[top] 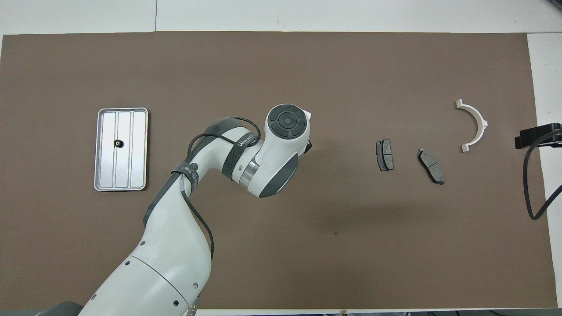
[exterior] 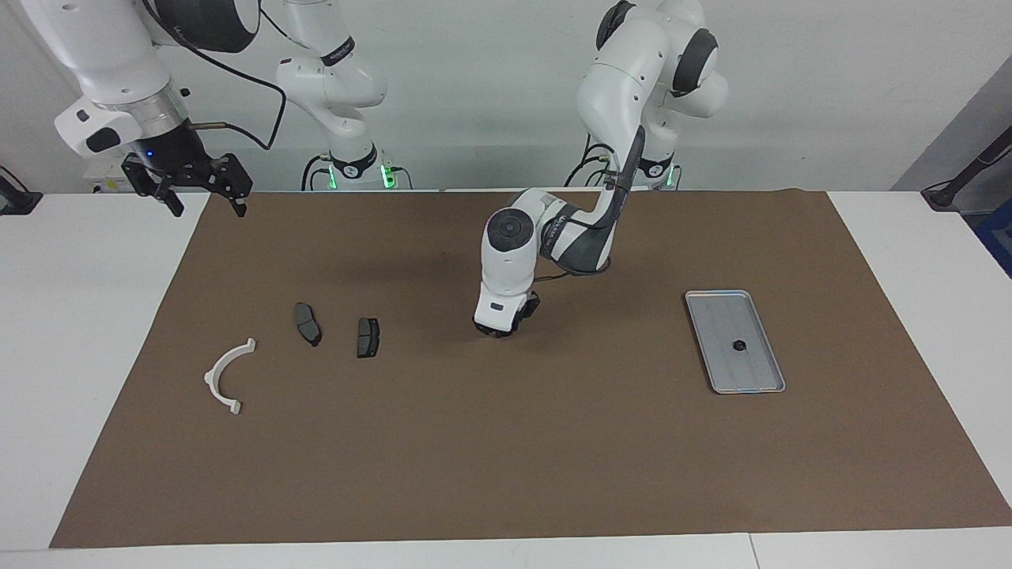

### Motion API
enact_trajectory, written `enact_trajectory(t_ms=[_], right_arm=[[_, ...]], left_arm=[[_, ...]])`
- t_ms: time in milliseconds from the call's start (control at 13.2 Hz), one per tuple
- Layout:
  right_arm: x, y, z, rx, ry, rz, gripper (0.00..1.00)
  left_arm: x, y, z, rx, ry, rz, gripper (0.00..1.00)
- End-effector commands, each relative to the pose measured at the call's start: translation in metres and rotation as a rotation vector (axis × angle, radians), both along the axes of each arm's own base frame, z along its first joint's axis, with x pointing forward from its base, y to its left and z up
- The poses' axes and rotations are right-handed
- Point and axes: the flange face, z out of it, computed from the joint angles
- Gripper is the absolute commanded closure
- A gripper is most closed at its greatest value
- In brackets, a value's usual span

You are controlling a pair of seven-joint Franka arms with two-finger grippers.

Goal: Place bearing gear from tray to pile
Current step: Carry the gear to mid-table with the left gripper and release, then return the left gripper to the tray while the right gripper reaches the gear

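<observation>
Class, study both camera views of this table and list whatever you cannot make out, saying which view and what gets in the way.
- Left hand: fingers hidden by its own white wrist in the overhead view, tucked beneath it in the facing view; open or shut, holding anything, unknown.
- Small dark bearing gear on the flat silver-grey grooved metal tray: too small to show teeth in either view.
- Right hand: cut off by the overhead view's edge.
</observation>
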Motion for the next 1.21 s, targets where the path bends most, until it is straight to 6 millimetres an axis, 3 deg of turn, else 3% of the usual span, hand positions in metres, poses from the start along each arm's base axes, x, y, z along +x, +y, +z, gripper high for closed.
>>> enact_trajectory(t_ms=[0, 151, 454, 756, 832, 983, 1134], right_arm=[[-0.004, 0.004, 0.001, -0.006, -0.025, 0.015, 0.0], [-0.003, 0.007, 0.002, -0.006, -0.024, 0.024, 0.0], [-0.002, 0.009, 0.001, -0.007, -0.027, 0.03, 0.0], [0.006, 0.014, -0.005, 0.003, -0.044, 0.079, 0.0], [0.012, 0.015, -0.013, 0.002, -0.036, 0.08, 0.0], [0.033, 0.036, -0.032, 0.001, -0.061, 0.083, 0.0], [0.053, 0.057, -0.051, 0.003, -0.062, 0.075, 0.0]], left_arm=[[-0.001, 0.001, -0.001, 0.007, -0.019, 0.023, 0.0], [0.007, 0.008, 0.004, 0.0, -0.028, 0.032, 0.0], [0.032, 0.044, 0.053, -0.033, -0.072, 0.086, 0.0], [0.059, 0.078, 0.06, -0.049, -0.096, 0.159, 0.0], [0.06, 0.083, 0.06, -0.048, -0.092, 0.169, 0.0], [0.062, 0.096, 0.062, -0.032, -0.078, 0.175, 0.0], [0.068, 0.129, 0.074, -0.017, -0.074, 0.183, 0.0]])
